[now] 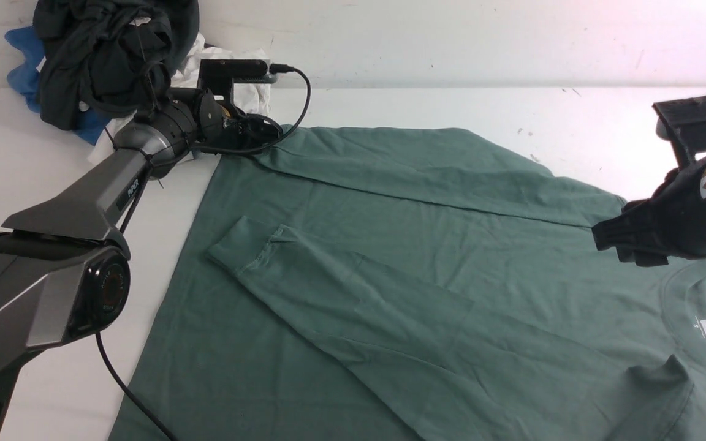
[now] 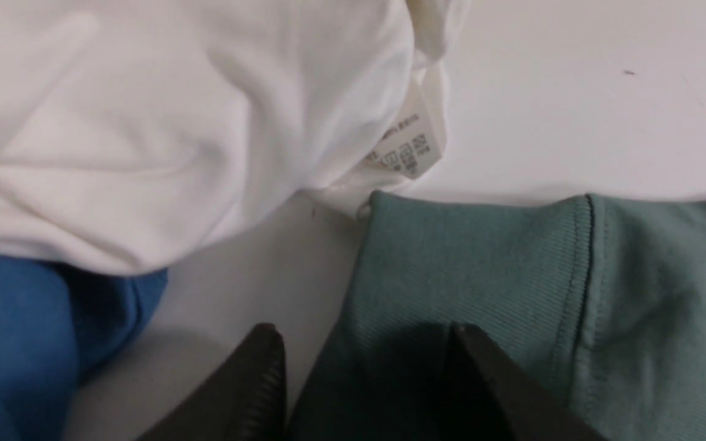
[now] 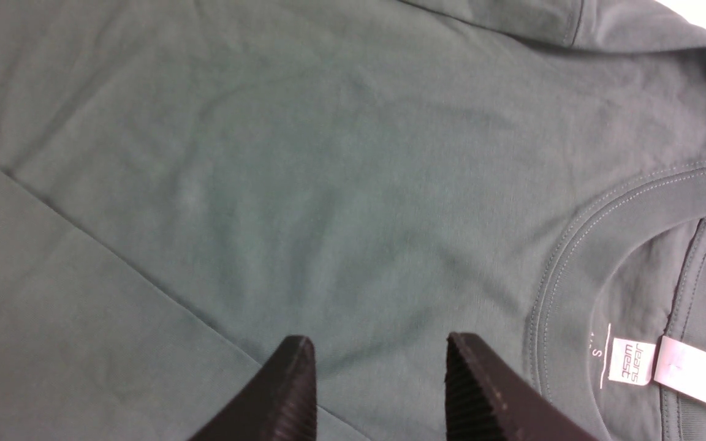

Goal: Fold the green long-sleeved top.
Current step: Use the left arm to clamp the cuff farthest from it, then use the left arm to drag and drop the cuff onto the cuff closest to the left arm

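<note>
Here, green top lies beneath the open left gripper and open right gripper.

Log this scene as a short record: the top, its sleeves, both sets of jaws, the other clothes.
top: green long-sleeved top flat on the white table, neck toward the robot's right
sleeves: far sleeve lies along the far edge; near sleeve lies slantwise across the body
left jaws: apart, low over the far sleeve's cuff
right jaws: apart, above the chest beside the collar, gripping nothing
other clothes: black garment, white garment, blue garment, piled far left
</note>
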You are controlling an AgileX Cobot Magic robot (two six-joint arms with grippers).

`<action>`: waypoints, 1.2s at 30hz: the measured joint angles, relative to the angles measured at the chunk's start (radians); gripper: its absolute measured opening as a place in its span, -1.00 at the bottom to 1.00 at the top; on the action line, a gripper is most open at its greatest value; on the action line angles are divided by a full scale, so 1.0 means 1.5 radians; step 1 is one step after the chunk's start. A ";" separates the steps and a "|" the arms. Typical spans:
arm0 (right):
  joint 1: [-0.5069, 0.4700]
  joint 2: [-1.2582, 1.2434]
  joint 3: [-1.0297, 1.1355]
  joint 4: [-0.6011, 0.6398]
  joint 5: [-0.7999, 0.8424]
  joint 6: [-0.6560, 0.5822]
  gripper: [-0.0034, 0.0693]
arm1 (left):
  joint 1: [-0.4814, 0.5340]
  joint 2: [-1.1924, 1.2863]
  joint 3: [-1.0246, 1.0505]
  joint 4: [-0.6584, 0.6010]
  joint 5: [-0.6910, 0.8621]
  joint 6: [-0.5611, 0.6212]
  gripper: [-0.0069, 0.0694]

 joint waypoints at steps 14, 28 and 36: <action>0.000 0.000 0.000 0.000 -0.001 -0.002 -0.12 | -0.001 -0.107 0.000 -0.001 0.124 0.040 -0.77; 0.000 -0.093 0.000 0.010 0.047 -0.029 -0.12 | -0.001 -0.322 0.048 -0.041 0.442 0.120 -0.77; 0.000 -0.257 0.000 0.088 0.090 -0.061 -0.12 | -0.001 -0.506 0.308 -0.043 0.476 0.125 -0.77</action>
